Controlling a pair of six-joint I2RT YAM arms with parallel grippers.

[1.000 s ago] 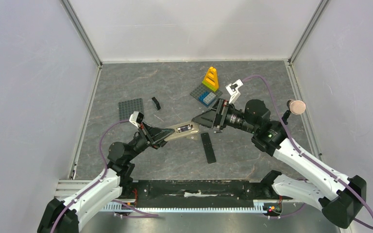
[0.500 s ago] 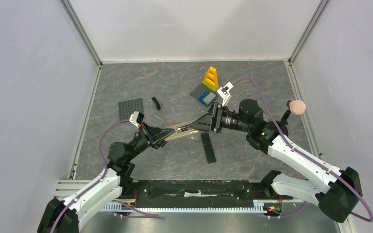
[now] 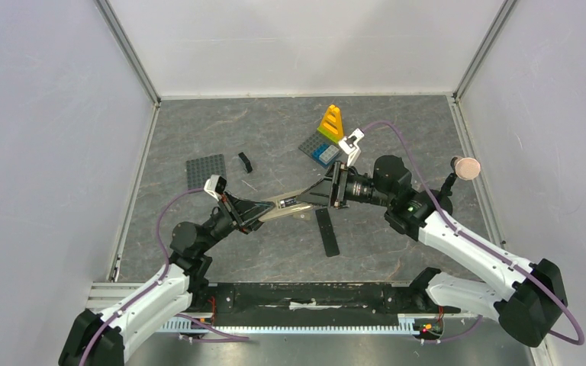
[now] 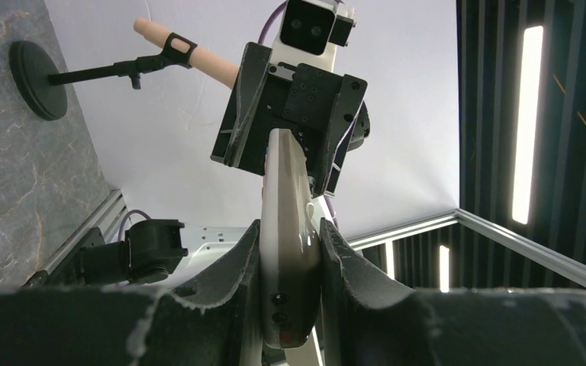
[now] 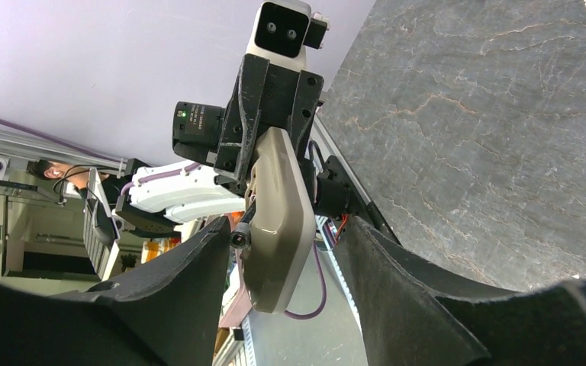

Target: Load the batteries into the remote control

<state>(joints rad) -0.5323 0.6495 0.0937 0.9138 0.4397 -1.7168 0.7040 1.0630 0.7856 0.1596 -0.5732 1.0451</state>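
Left fingers (image 4: 229, 274) clench the remote control (image 4: 286, 213) at one end; right fingers (image 5: 183, 297) straddle its other end, released, gaps both sides.

Tan-grey remote control (image 3: 291, 202); grey veined table (image 3: 259, 126).

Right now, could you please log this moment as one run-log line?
left pincer: shut on remote | right pincer: open, straddling remote's other end
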